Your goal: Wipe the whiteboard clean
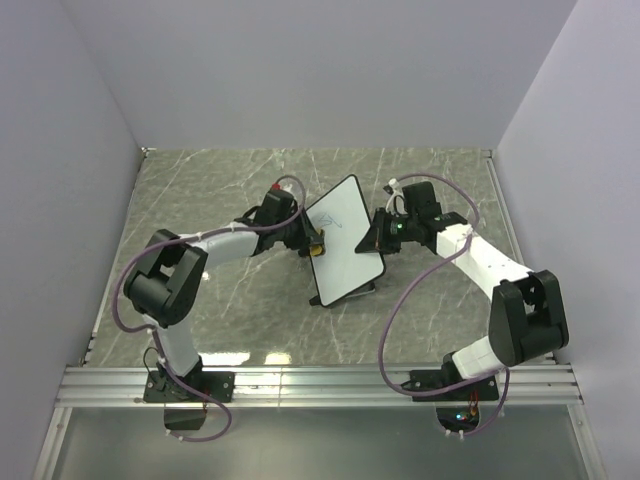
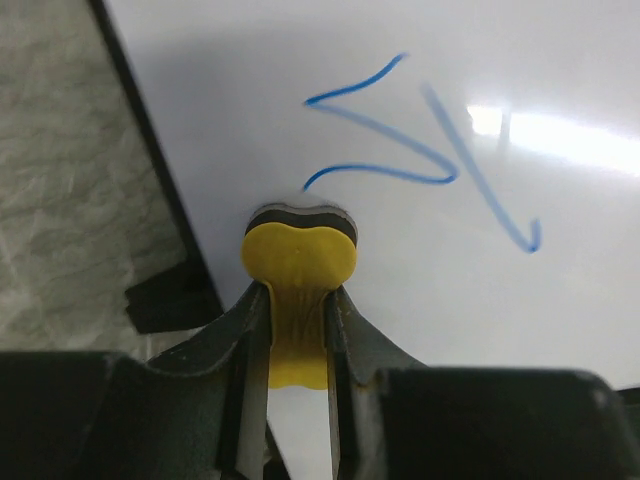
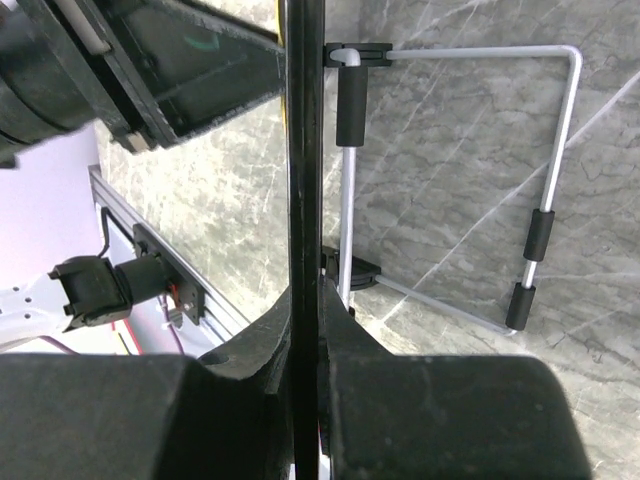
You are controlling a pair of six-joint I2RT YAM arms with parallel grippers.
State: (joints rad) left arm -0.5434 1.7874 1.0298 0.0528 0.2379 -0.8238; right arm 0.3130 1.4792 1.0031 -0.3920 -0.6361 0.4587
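The whiteboard (image 1: pixel 345 240) stands tilted in the middle of the table, white with a thin black rim. Blue scribbles (image 2: pixel 400 135) mark its face. My left gripper (image 1: pixel 312 245) is shut on a small yellow eraser (image 2: pixel 298 255), whose dark felt edge touches the board just below the scribbles, near the board's left rim. My right gripper (image 1: pixel 380 238) is shut on the board's right edge. In the right wrist view the board's black rim (image 3: pixel 305 150) runs edge-on between the fingers (image 3: pixel 250 345). Behind it the board's wire stand (image 3: pixel 555 180) rests on the table.
The marble table (image 1: pixel 220 180) is walled by white panels on three sides. An aluminium rail (image 1: pixel 320 385) runs along the near edge, holding both arm bases. A black foot of the board (image 2: pixel 170 300) sits by its left rim.
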